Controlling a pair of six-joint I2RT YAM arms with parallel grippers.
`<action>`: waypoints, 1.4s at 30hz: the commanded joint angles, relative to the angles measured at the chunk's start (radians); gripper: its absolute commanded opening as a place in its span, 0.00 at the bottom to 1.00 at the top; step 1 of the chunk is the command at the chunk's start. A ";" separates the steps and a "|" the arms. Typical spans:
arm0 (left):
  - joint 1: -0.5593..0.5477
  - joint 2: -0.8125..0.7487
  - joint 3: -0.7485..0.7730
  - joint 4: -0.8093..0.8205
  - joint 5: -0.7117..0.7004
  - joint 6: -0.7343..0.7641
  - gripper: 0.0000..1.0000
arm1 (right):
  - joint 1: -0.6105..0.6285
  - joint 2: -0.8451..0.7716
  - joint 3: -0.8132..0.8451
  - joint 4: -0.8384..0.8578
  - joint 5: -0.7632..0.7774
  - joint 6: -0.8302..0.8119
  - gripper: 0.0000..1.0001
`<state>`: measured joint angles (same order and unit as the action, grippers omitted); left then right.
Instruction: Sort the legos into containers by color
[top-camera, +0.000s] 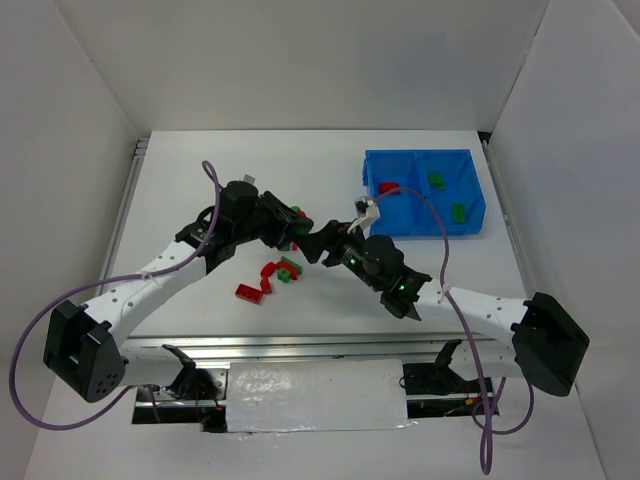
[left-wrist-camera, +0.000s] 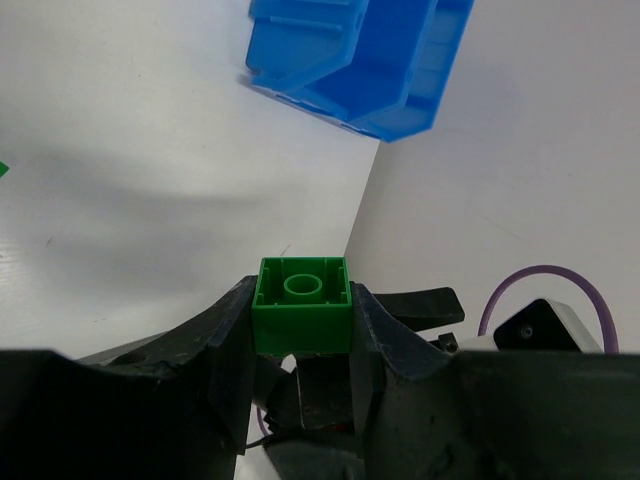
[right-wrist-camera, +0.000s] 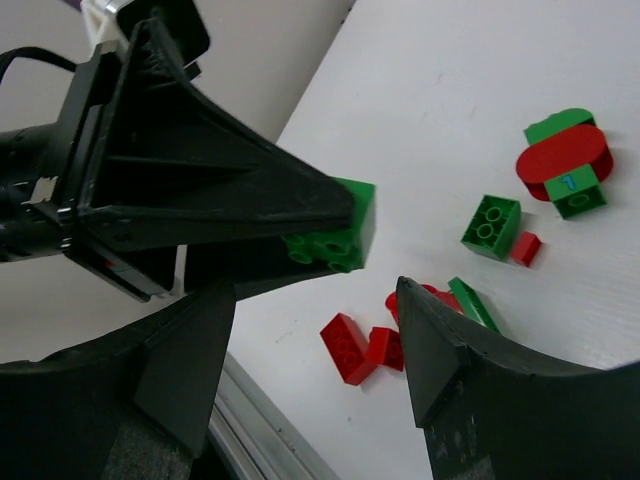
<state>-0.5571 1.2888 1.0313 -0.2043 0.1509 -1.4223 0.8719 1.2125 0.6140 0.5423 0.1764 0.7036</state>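
My left gripper (left-wrist-camera: 302, 320) is shut on a small green lego (left-wrist-camera: 302, 303), held hollow side up above the table. In the right wrist view the same green lego (right-wrist-camera: 343, 234) sticks out of the left gripper's black fingers. My right gripper (right-wrist-camera: 315, 335) stands open just below it, one finger on each side, without touching it. From above, the left gripper (top-camera: 300, 232) and right gripper (top-camera: 328, 246) meet tip to tip at the table's middle. The blue bin (top-camera: 470, 190) holds a red lego (top-camera: 388, 187) in its left container and green legos (top-camera: 437, 180) in its right one.
Loose legos lie on the table under the grippers: red bricks (right-wrist-camera: 350, 345), a green brick (right-wrist-camera: 490, 225) and a red rounded piece (right-wrist-camera: 563, 160). From above they form a small pile (top-camera: 268, 278). White walls enclose the table. A metal rail (right-wrist-camera: 250, 415) runs along the near edge.
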 joint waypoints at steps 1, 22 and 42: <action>-0.004 -0.011 0.004 0.049 0.036 -0.023 0.00 | 0.032 0.018 0.052 0.096 0.031 -0.035 0.72; -0.006 -0.089 0.003 0.039 0.006 0.026 0.75 | 0.036 0.079 0.092 0.139 0.141 -0.078 0.00; 0.045 0.035 0.375 -0.392 -0.247 0.672 1.00 | -0.798 0.330 0.622 -0.924 0.155 -0.018 0.00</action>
<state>-0.5091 1.2915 1.3945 -0.5175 -0.0715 -0.8761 0.1535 1.4422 1.1225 -0.1425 0.3290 0.6937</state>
